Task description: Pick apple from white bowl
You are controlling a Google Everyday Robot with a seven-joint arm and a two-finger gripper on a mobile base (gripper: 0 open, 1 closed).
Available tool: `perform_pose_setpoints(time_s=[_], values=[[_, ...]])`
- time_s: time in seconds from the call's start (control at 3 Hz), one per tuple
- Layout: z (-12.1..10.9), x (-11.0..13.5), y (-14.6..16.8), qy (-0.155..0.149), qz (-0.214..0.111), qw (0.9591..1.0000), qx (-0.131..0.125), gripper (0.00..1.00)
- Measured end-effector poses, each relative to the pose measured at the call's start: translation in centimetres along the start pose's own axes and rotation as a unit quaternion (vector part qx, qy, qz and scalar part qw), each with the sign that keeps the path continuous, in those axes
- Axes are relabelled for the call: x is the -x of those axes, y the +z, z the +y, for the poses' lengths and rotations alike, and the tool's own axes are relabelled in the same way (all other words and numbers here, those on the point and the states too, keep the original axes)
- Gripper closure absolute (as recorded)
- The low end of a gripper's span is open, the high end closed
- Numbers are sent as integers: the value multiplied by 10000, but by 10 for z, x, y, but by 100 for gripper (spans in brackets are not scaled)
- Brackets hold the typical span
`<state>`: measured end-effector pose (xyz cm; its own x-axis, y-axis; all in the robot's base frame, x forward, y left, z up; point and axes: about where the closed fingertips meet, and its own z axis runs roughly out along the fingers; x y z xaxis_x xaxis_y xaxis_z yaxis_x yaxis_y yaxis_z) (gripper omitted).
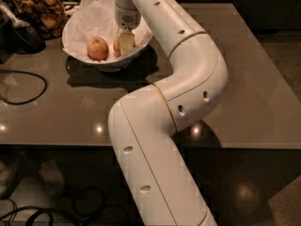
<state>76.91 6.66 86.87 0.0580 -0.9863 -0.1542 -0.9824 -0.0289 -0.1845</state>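
Note:
The white bowl (109, 63) stands at the table's far left, lined with crumpled white paper. Two apples lie in it. The golden-yellow apple (115, 45) lies on the right side of the bowl, mostly hidden behind my gripper. My gripper (123, 42) reaches straight down into the bowl and sits right at this apple, touching or nearly touching it. A pinker, redder apple (98, 48) lies just left of it, apart from the gripper.
A glass jar of brown snacks (42, 11) stands behind the bowl on the left. A dark object (21, 36) and a black cable (23, 86) lie at the table's left. My white arm (188, 79) crosses the table's middle. The table's front edge (56, 145) is near.

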Motion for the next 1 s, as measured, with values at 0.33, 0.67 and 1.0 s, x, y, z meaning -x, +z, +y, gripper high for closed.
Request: perform_pose_setpoints(time_s=[0.33,0.67,1.0], values=[[1,1,4,-52,16,10000,34,31],[0,4,7,-125,8,9999,44,35],[0,4,8,-140,6,9999,44,50]])
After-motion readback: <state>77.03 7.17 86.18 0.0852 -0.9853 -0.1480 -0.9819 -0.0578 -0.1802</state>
